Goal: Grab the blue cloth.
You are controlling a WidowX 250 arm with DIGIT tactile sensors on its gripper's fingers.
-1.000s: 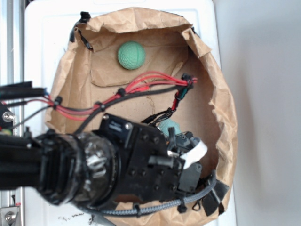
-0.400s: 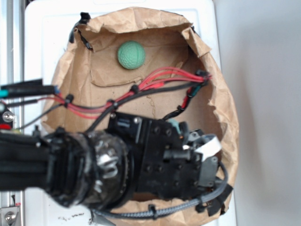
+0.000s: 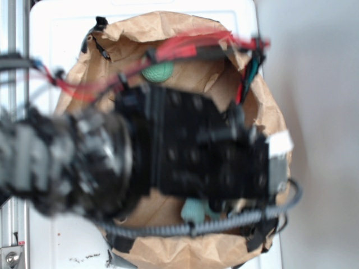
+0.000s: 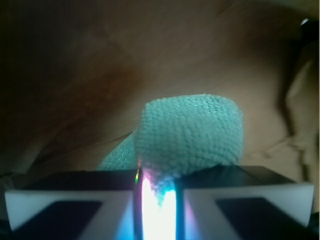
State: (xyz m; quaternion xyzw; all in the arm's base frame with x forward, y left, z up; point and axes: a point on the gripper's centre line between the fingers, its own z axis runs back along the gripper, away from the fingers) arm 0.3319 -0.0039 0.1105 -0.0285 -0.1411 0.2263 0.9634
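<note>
Wrist view shows the blue cloth point(image 4: 187, 137) pinched at its lower edge between the two jaws, which stand almost together, with only a thin bright gap under the fabric. The cloth stands up in a fold, probably because the pinch gathers it. In the exterior view the gripper point(image 3: 224, 204) is blurred and covers most of the paper bag point(image 3: 263, 101); a bit of cloth shows below it. The green ball point(image 3: 160, 72) lies near the far wall, well apart.
</note>
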